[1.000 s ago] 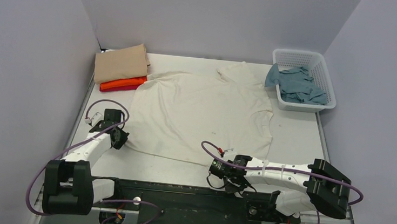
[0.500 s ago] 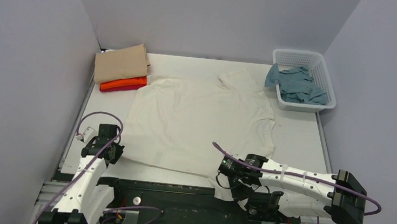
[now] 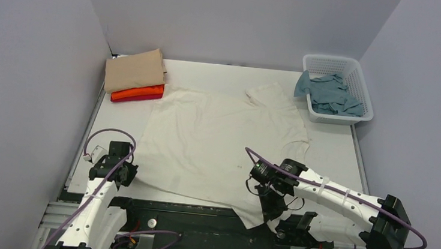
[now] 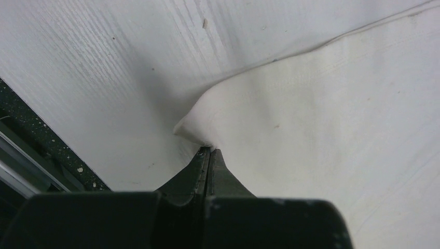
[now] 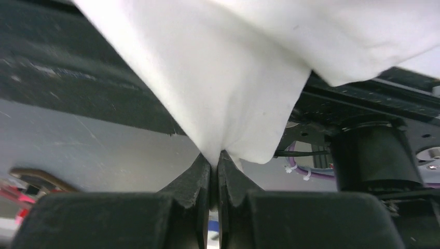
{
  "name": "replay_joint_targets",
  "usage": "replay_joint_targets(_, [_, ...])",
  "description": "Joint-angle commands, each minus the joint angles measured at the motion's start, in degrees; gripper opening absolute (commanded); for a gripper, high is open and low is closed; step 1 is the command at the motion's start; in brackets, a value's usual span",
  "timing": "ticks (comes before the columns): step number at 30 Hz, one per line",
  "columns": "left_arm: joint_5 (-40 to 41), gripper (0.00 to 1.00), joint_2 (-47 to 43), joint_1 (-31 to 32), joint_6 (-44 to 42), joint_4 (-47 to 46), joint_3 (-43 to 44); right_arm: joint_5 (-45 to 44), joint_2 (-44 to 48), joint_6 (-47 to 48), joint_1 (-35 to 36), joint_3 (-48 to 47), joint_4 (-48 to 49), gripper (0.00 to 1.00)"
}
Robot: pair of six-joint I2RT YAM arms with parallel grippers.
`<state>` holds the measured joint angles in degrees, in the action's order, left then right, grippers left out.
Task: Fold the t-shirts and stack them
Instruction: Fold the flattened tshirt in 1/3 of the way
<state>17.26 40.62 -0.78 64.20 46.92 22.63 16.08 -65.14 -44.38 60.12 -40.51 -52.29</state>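
The large cream t-shirt (image 3: pixel 217 133) lies spread flat on the white table, its hem at the near edge. My left gripper (image 3: pixel 129 175) is shut on the shirt's near-left hem corner; in the left wrist view the closed tips (image 4: pixel 209 151) pinch a fold of cream cloth (image 4: pixel 337 104). My right gripper (image 3: pixel 268 215) is shut on the near-right hem corner, which hangs over the table's front edge. In the right wrist view its tips (image 5: pixel 214 154) pinch the cloth (image 5: pixel 233 78). A folded tan shirt (image 3: pixel 133 70) lies on orange (image 3: pixel 140 90) and red ones at the back left.
A white lattice basket (image 3: pixel 356 65) at the back right holds a crumpled grey-blue shirt (image 3: pixel 329 95). The dark base rail (image 3: pixel 186 215) runs along the table's near edge. Grey walls close in the left, back and right sides.
Both grippers have pulled the cream shirt's hem toward the near edge. The whole shirt slid nearer and flattened, and its right hem corner now hangs off the table front.
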Motion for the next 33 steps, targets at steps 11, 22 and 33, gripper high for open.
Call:
replay_joint_targets(11, [-3.5, 0.00, 13.0, 0.3, -1.9, -11.7, 11.6, -19.0, -7.8, 15.0, -19.1, -21.2, -13.4, 0.00])
replay_joint_targets(22, [-2.3, 0.00, 25.4, 0.3, -2.4, -19.0, 18.3, -24.0, -19.1, 22.4, -25.8, -32.6, -9.8, 0.00])
replay_joint_targets(33, [-2.7, 0.00, 36.3, 2.4, -5.0, -22.5, 23.6, -34.2, -28.6, 34.4, -28.0, -39.6, -5.9, 0.00])
